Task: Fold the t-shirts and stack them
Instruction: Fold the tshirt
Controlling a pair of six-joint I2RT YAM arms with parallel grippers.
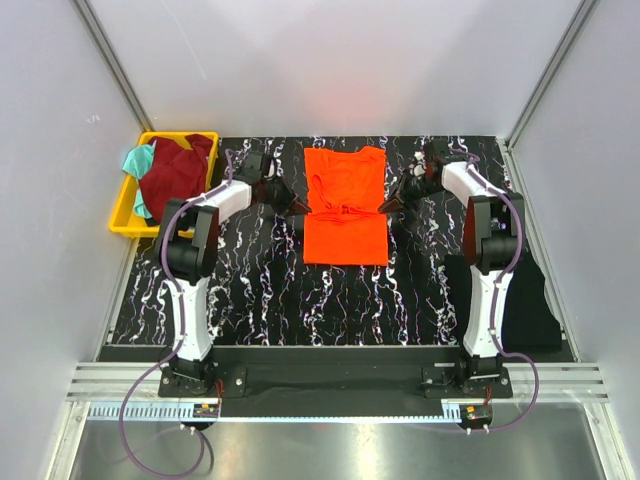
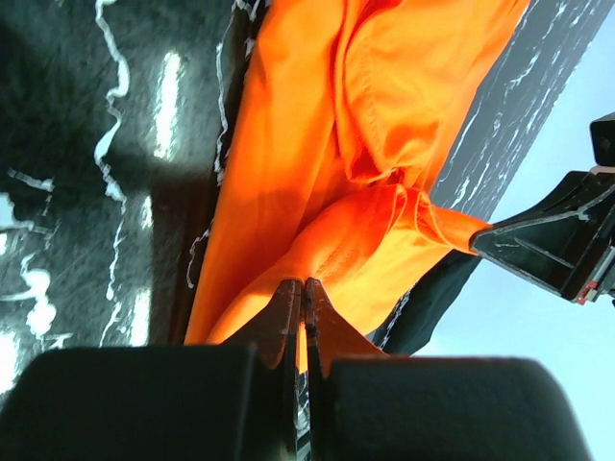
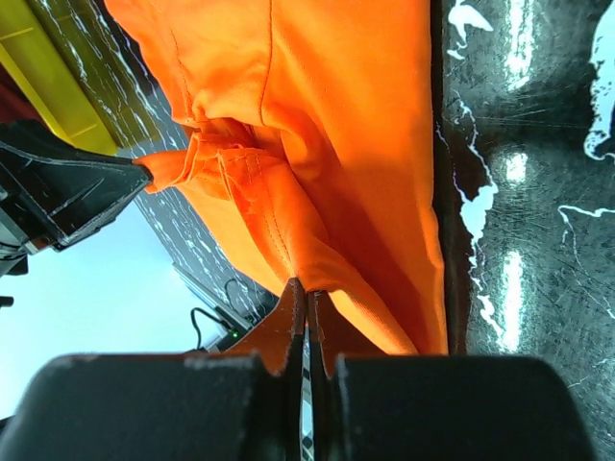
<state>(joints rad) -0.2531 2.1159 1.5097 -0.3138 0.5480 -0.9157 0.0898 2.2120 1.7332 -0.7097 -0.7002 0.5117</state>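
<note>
An orange t-shirt [image 1: 345, 205] lies on the black marbled table, partly folded, its middle bunched and lifted. My left gripper [image 1: 297, 207] is shut on the shirt's left edge; the left wrist view shows the orange cloth [image 2: 336, 192] pinched between my fingertips [image 2: 304, 285]. My right gripper [image 1: 388, 205] is shut on the shirt's right edge; the right wrist view shows the cloth [image 3: 317, 144] pinched at my gripper [image 3: 306, 288]. Each wrist view shows the other gripper holding the far side of the fold.
A yellow bin [image 1: 127, 205] at the back left holds a dark red shirt [image 1: 175, 170] and a teal one [image 1: 136, 160]. A black garment [image 1: 525, 300] lies at the right edge beside the right arm. White walls enclose the table.
</note>
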